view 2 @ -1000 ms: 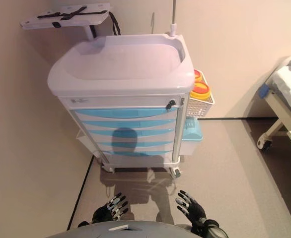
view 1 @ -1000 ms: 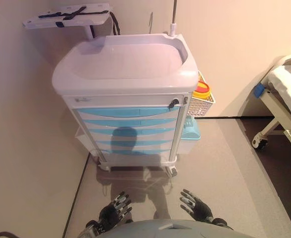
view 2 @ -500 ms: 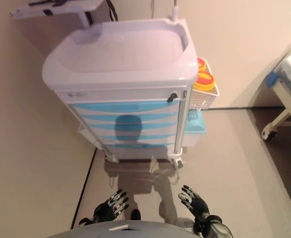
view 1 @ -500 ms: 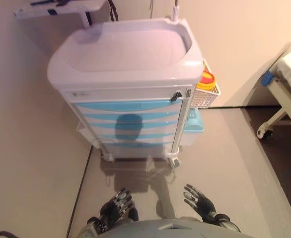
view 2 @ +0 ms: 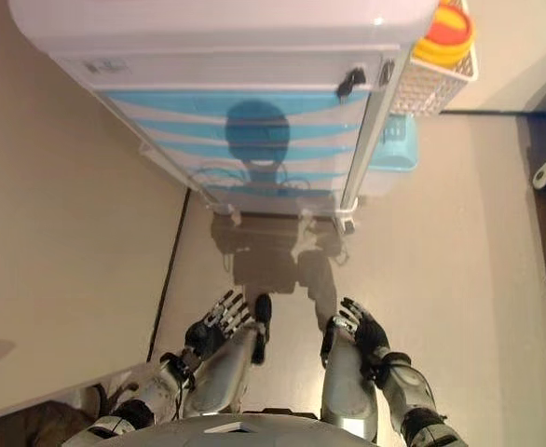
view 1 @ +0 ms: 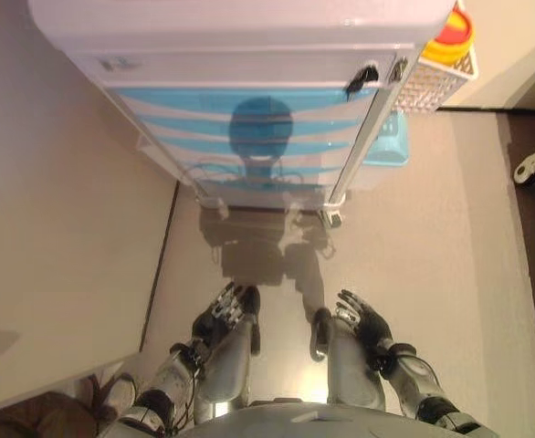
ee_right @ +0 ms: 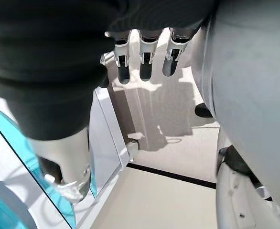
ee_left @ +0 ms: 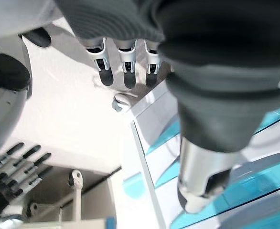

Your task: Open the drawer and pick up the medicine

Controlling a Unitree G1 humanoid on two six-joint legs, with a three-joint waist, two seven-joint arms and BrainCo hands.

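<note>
Facing cart (view 1: 249,64) at 12 o'clock, drawers (view 1: 249,123) all closed, medicine unseen. Left hand (view 1: 220,315), right hand (view 1: 363,321) hang low, fingers relaxed, empty. Drawer likely slides light; hook top blue front edge.

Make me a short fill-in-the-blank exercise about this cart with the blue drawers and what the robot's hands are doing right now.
1. All the blue drawers of the white medical cart are ____.
2. The left hand and the right hand hang low over the floor, both with fingers ____.
3. The white mesh basket on the cart's side holds a container with a ____ lid.
4. Neither hand is touching the ____.

Missing words: closed; open; yellow; cart
</note>
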